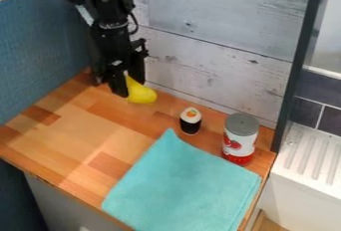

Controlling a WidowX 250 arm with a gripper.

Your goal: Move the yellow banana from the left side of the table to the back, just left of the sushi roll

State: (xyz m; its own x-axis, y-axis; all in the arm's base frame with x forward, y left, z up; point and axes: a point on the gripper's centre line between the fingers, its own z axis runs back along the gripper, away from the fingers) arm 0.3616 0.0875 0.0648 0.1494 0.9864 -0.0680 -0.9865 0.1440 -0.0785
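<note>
Your arm (110,3) is black all over, chunky stacked segments, boxy edges. You've got black cables (136,23) looping out at the sides, a pale grey band (113,25) partway down, small whitish patch (116,62) lower.

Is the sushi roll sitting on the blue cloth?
No, the sushi roll stands on the bare wood counter, just beyond the cloth's far edge.

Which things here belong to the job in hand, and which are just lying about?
Job in hand:
- gripper, low near the back wall
- yellow rounded object, right at the gripper

Lying about:
- toy sushi roll, upright
- red-and-white can, upright
- turquoise cloth, spread on the wooden counter
</note>
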